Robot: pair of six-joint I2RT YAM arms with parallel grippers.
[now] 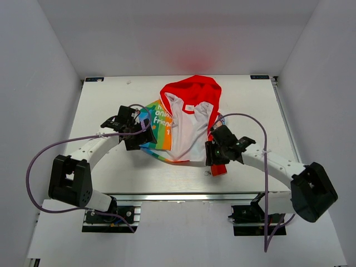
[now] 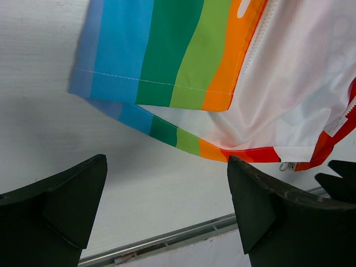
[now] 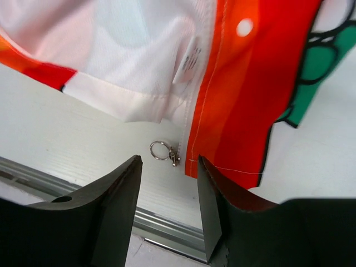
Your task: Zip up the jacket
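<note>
The jacket (image 1: 186,119) lies spread open on the table, red hood at the far end, white lining facing up, rainbow panel (image 2: 167,50) folded out to the left. My left gripper (image 1: 138,139) hovers open over bare table beside the rainbow hem (image 2: 167,183), holding nothing. My right gripper (image 1: 214,154) stands at the lower right hem with its jaws apart (image 3: 169,167). The zipper's metal pull ring (image 3: 159,151) lies on the table just past its fingertips, beside the red front edge (image 3: 239,100). The same pull (image 2: 286,166) shows at the hem in the left wrist view.
The jacket's red front edge sticks out below the right gripper near the table's front edge. The aluminium front rail (image 3: 161,222) runs on the near side of both grippers (image 2: 167,239). White walls enclose the white table (image 1: 111,178).
</note>
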